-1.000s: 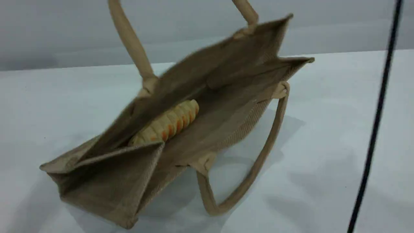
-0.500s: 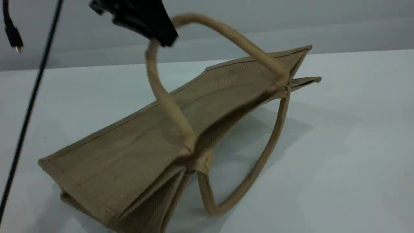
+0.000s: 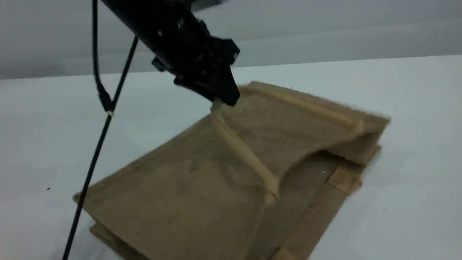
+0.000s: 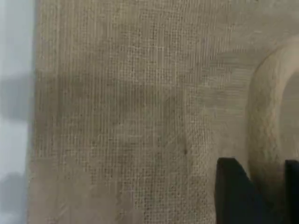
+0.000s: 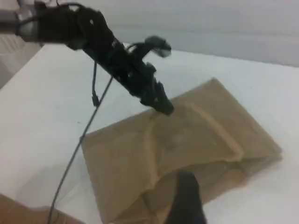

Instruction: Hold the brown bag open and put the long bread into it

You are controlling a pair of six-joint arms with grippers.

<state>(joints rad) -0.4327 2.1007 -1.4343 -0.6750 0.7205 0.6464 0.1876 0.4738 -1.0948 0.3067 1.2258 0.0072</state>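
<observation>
Brown bag handle — pinched by left tool.

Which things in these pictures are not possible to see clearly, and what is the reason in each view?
- The long bread: seen in no view; whether it lies inside the brown bag cannot be told, the collapsed cloth covers everything.
- Left gripper: the scene view is motion-blurred; the left wrist view shows its fingertips on either side of the handle, yet the bottom edge cuts off the contact.
- Right gripper: only a blurred dark fingertip in the right wrist view; open or shut is unclear.
</observation>
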